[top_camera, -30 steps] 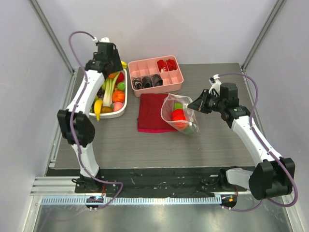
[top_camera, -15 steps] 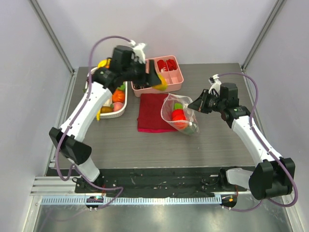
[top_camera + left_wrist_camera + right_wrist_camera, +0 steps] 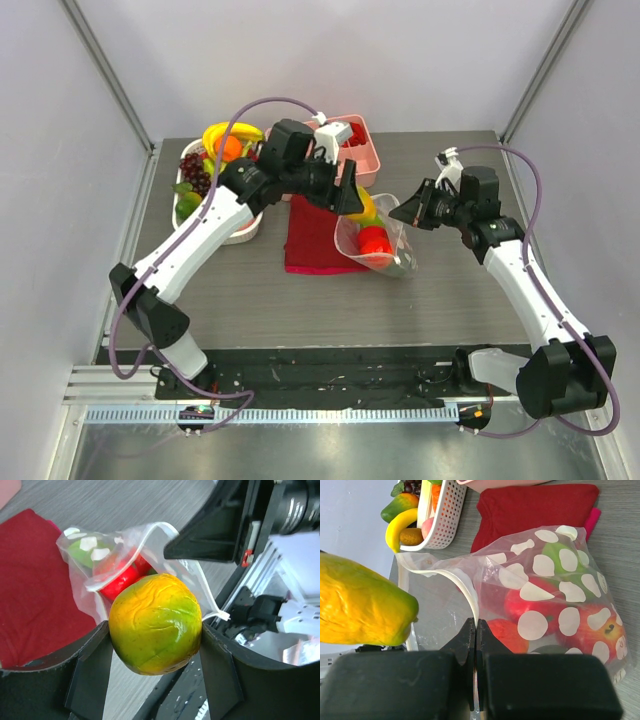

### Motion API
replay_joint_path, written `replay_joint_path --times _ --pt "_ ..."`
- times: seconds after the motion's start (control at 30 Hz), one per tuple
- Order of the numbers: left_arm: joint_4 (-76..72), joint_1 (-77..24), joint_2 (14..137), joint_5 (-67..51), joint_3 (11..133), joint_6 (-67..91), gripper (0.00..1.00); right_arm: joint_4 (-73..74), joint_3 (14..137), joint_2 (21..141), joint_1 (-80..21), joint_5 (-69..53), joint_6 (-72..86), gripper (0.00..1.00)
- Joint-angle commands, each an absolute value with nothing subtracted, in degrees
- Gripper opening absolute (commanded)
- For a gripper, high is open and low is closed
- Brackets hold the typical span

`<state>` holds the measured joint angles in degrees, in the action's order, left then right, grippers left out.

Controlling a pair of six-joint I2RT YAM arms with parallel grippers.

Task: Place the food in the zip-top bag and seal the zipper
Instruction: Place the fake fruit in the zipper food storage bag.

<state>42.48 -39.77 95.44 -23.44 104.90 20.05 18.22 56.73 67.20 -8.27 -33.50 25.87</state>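
Note:
My left gripper (image 3: 358, 203) (image 3: 155, 645) is shut on a yellow-green toy fruit (image 3: 156, 622) (image 3: 360, 607) (image 3: 363, 207) and holds it just above the open mouth of the zip-top bag (image 3: 378, 240) (image 3: 555, 600) (image 3: 107, 565). The bag lies on the table beside the red cloth, with red and green toy fruits (image 3: 540, 610) inside. My right gripper (image 3: 405, 213) (image 3: 476, 630) is shut on the bag's zipper edge (image 3: 467, 592) and holds the mouth up and open.
A dark red cloth (image 3: 315, 235) lies left of the bag. A pink divided tray (image 3: 350, 150) stands behind it. A white basket (image 3: 240, 225) with more toy fruits stands at the back left. The two arms are close together over the bag.
My left arm has swung right from the basket, carrying the yellow-green fruit over the pink tray to the bag's mouth. The right gripper has stayed on the bag's edge.

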Motion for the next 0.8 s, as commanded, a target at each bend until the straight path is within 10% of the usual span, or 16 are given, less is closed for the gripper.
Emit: replay_joint_path --times 0.0,0.33,0.5,0.77 --pt "42.36 -45.34 91.49 -12.90 103.10 13.29 0.36 16.53 59.15 65.65 -8.35 -34.54 27.07 0.01" --pt "25.41 -54.84 95.79 19.29 96.50 -5.08 0.59 17.05 60.73 65.83 -8.35 -35.42 29.27 0.01" --pt "22.85 -55.02 99.05 24.44 99.13 -8.35 1.00 17.05 61.26 65.92 -8.35 -35.77 29.53 0.01" --pt "28.20 -49.23 86.50 15.91 92.73 6.48 1.00 17.05 60.65 65.66 -8.26 -35.42 29.53 0.01"
